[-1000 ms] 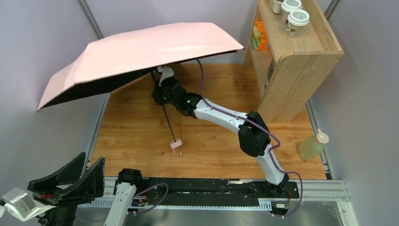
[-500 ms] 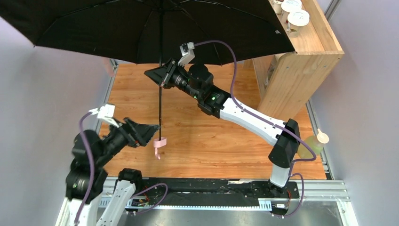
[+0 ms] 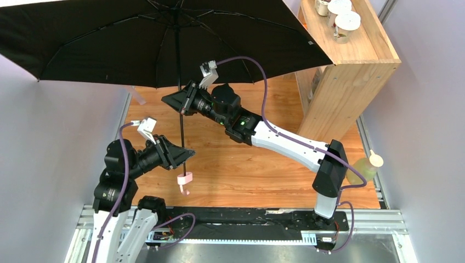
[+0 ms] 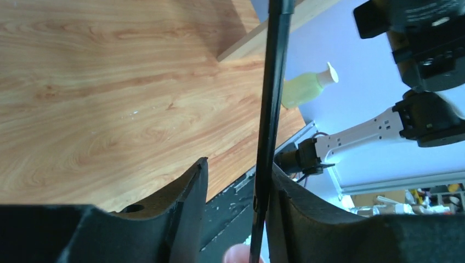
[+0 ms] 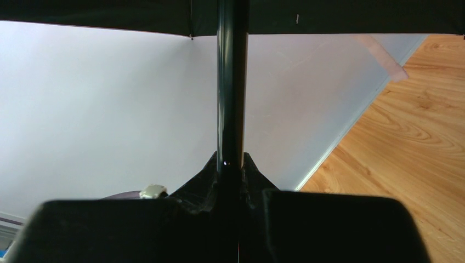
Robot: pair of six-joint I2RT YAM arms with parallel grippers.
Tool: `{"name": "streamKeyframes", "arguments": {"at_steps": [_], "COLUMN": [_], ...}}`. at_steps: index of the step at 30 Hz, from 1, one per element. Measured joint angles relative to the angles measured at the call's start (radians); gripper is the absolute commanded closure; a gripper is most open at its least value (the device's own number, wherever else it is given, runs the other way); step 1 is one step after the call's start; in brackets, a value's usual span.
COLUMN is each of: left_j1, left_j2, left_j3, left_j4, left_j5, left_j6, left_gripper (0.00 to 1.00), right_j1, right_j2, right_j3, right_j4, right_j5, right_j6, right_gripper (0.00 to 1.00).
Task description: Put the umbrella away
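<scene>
**bench_bob:** Two tools on one stick right now. Right tool (image 3: pixel 176 101) is squeezed tight on the shaft (image 3: pixel 181 127) of the umbrella (image 3: pixel 109 44), up high, just under the open canopy (image 3: pixel 236 38). Its wrist view shows the fingers (image 5: pixel 252 181) pressed against the black rod on both sides, no gap.

**yam_fan:** And the left tool (image 3: pixel 183 153)?

**bench_bob:** Lower on the same shaft, just above the pink handle (image 3: pixel 185 177). Jaws are apart, one on each side of the rod. In the left wrist view the rod sits close against one finger (image 4: pixel 307 219) with a clear gap to the other, so it's bracketing, not pinching.

**yam_fan:** So where's the umbrella exactly?

**bench_bob:** Fully open and up in the air over the wooden worktop (image 3: pixel 247 164), black lining facing the overhead camera, shaft roughly upright. The handle hangs clear of the wood with its loop (image 3: pixel 184 190) dangling. The canopy's right edge reaches the wooden shelf unit (image 3: pixel 351 71) with the lidded cups (image 3: pixel 345 19) on top; touching or not, can't tell. A yellowish bottle (image 3: pixel 364 169) stands beside the shelf, well apart from both tools.
</scene>
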Motion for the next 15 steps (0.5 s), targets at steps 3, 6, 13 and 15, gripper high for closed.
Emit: {"name": "streamKeyframes", "arguments": {"at_steps": [3,6,13,15], "left_j1": [-0.002,-0.003,-0.002,-0.003], "left_j2": [0.030,0.029,-0.049,-0.069], "left_j3": [-0.014,-0.013,-0.009,-0.004], "left_j4": [0.002,0.007,-0.067,-0.096], "left_j5": [0.021,0.018,-0.068,-0.096], "left_j6": [0.032,0.082,0.175,0.200], "left_gripper": [0.91,1.00,1.00,1.00], "right_j1": [0.002,0.002,-0.016,-0.032], "right_j2": [0.002,0.018,0.122,0.178], "right_j3": [0.004,0.021,0.256,0.388], "right_j4": [-0.010,-0.013,-0.054,-0.093], "right_j5": [0.011,0.019,0.061,0.086], "right_j6": [-0.016,-0.032,-0.026,-0.028], "right_gripper": [1.00,0.80,0.36,0.25]}}
